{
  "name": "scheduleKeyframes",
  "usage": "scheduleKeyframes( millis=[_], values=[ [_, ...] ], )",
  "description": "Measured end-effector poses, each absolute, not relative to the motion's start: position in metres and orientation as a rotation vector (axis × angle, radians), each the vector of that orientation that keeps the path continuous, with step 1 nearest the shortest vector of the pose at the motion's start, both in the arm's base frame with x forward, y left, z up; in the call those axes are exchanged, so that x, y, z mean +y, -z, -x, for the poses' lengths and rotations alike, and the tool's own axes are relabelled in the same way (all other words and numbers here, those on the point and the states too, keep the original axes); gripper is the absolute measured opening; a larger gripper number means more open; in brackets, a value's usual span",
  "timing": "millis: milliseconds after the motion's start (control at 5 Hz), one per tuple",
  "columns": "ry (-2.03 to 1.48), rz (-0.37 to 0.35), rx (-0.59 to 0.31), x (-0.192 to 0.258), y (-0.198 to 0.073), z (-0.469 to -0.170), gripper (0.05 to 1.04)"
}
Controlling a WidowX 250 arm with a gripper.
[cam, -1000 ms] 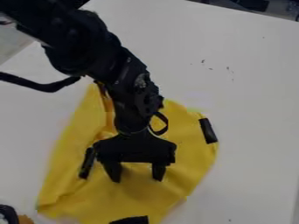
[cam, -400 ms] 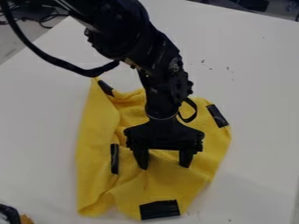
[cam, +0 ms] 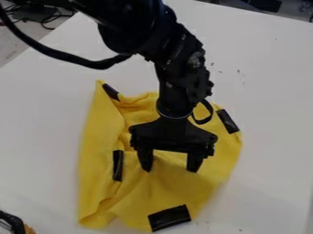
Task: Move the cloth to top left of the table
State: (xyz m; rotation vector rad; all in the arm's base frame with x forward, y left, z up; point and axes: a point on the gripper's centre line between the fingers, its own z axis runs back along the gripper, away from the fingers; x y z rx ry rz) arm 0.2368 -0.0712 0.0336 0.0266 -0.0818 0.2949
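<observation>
The black gripper (cam: pixel 169 168) hangs over the right-hand middle of the yellow cloth (cam: pixel 98 173), its two fingers spread well apart, so it stands open. Between the fingers there is yellow fabric, but whether they touch it I cannot tell. The cloth lies crumpled in the lower middle of the view, with black strips near its upper left corner, its left-centre, its right side and its bottom edge. The wrist hides part of its upper middle.
The white table (cam: pixel 269 100) surrounds the cloth. A dark object with an orange part (cam: pixel 13 224) sits at the bottom left corner. Cables (cam: pixel 45 16) show beyond the table's edge at the upper left.
Compared with the first frame, gripper and cloth are both farther right, and the cloth's shape has shifted. Since the second frame the gripper has risen slightly in view while the cloth barely moved.
</observation>
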Motion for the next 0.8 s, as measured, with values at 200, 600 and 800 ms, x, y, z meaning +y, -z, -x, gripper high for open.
scheduleKeyframes(
  millis=[200,600,800],
  values=[
    [-0.279,-0.078,-0.089,-0.068,-0.053,-0.231,1.001],
    [-0.256,-0.094,-0.144,-0.073,-0.086,-0.223,1.001],
    [-0.225,-0.084,-0.155,-0.075,-0.086,-0.225,1.001]
  ],
)
